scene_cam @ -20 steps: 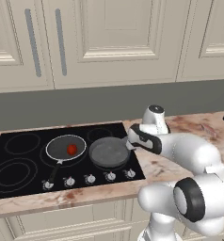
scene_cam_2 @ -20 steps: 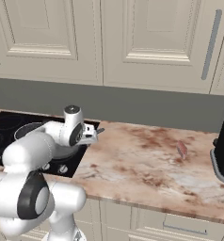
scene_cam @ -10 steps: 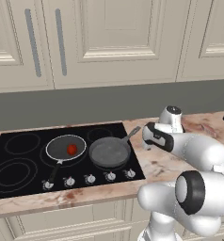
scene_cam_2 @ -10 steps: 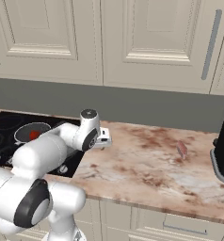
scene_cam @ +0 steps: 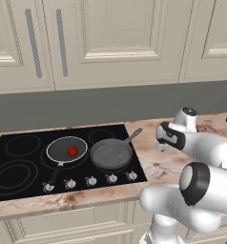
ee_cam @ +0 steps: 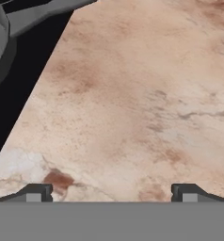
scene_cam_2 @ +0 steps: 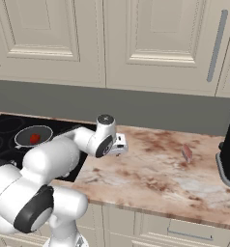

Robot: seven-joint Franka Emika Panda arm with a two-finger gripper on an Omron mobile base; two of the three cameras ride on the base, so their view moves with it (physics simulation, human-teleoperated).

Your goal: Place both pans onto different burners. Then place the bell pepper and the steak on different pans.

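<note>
- The shallow dark frying pan with a pale rim and long black handle (scene_cam: pixel 67 149) sits on a ring burner of the glossy black cooktop (scene_cam: pixel 20 164), and the small shiny red bell pepper (scene_cam: pixel 72 151) lies inside it.
- The deeper grey frying pan (scene_cam: pixel 110 154) sits on the burner just to its right, nothing in it, handle pointing back and right.
- The flat pale pink-and-white steak (scene_cam_2: pixel 187 152) lies on the marbled pinkish stone counter (scene_cam_2: pixel 150 173), well apart from both pans.
- The white arm's two-finger gripper (ee_cam: pixel 111 192) hangs over bare counter beside the cooktop edge, its dark fingertips (ee_cam: pixel 35 192) spread wide, holding nothing.
</note>
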